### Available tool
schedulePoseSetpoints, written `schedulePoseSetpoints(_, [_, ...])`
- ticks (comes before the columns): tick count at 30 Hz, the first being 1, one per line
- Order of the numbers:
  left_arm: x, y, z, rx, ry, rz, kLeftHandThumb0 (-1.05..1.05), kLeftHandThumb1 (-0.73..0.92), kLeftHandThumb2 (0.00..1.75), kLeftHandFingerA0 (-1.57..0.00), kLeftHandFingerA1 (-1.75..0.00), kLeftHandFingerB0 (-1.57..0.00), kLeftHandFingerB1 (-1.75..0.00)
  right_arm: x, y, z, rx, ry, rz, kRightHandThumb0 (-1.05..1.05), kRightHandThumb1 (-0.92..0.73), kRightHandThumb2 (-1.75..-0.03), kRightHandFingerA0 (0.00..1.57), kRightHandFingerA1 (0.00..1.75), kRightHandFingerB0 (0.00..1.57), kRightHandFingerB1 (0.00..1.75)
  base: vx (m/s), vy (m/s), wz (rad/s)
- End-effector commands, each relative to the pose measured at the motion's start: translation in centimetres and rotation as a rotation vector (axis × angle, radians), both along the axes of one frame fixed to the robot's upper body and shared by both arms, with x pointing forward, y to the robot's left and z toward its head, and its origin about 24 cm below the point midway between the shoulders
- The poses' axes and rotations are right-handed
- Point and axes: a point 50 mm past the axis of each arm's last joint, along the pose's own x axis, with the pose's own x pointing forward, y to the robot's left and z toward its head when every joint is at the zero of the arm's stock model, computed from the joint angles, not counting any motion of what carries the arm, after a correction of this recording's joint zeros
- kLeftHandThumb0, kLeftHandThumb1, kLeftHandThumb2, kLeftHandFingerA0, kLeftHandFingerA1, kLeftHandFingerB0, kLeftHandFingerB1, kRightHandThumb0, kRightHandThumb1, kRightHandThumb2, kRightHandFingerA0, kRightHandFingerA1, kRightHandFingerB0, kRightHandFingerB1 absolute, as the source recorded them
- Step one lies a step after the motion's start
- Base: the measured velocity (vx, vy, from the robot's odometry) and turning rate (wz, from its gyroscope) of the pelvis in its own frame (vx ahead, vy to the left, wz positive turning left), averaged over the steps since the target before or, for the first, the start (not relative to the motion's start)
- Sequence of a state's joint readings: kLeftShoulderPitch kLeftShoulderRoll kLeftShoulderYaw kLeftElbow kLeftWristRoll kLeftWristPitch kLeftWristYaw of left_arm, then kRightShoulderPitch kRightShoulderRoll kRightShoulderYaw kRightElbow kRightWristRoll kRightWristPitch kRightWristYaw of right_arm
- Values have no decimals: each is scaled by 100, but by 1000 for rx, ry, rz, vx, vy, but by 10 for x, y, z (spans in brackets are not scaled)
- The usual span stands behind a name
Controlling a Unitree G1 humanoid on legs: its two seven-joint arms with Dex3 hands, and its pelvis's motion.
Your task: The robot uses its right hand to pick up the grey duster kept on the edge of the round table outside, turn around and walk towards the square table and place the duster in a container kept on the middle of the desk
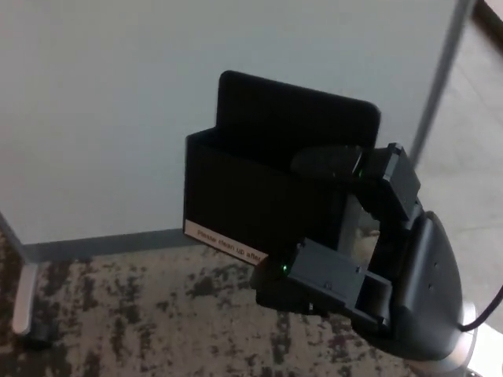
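Observation:
The duster [251, 196] looks like a dark block with a taller back plate and a white label strip along its lower edge. It fills the middle of the head view, held up in the air. My right hand [377, 259] comes in from the lower right and is shut on it, with one finger [330, 161] over the top and the thumb [314, 284] under the bottom edge. A small green light glows on the thumb. Neither table shows, nor any container. My left hand is out of the picture.
A white panel [118, 110] fills the background, with a grey frame post [440, 71] at its right side and a metal foot [27, 314] at lower left. Speckled carpet [157, 314] lies below, and pale floor [471, 157] shows at the right.

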State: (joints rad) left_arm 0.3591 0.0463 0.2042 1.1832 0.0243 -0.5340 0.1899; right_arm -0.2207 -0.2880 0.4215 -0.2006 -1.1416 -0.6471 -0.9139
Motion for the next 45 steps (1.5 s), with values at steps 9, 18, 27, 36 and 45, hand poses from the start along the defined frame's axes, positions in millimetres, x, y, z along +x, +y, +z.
schedulePoseSetpoints(9, [2,4,3,5,-38,13,7,64,97,-99,-105,-89,-87,5,-1,8,-30,-40,15,-37,-52,-99,117,132,78,108,99,-2,60])
schedulePoseSetpoints(18, [2,4,4,23,-37,-11,7,63,95,-103,-104,-91,-86,5,-1,11,-24,-38,20,-38,-53,-99,118,133,79,109,303,-10,14])
schedulePoseSetpoints(27, [0,3,3,20,-27,15,5,66,91,-97,-106,-92,-85,6,-2,12,-30,-45,10,-32,-68,-74,90,169,65,140,300,169,-10])
schedulePoseSetpoints(36, [-2,3,4,10,-35,20,6,64,94,-96,-107,-89,-86,6,-2,12,-23,-53,8,-31,-71,-76,92,167,63,139,267,51,4])
schedulePoseSetpoints(45, [-4,3,3,12,-29,18,4,66,93,-101,-107,-91,-87,8,-5,14,-34,-72,-7,-36,-74,-72,88,165,66,137,301,-161,10])
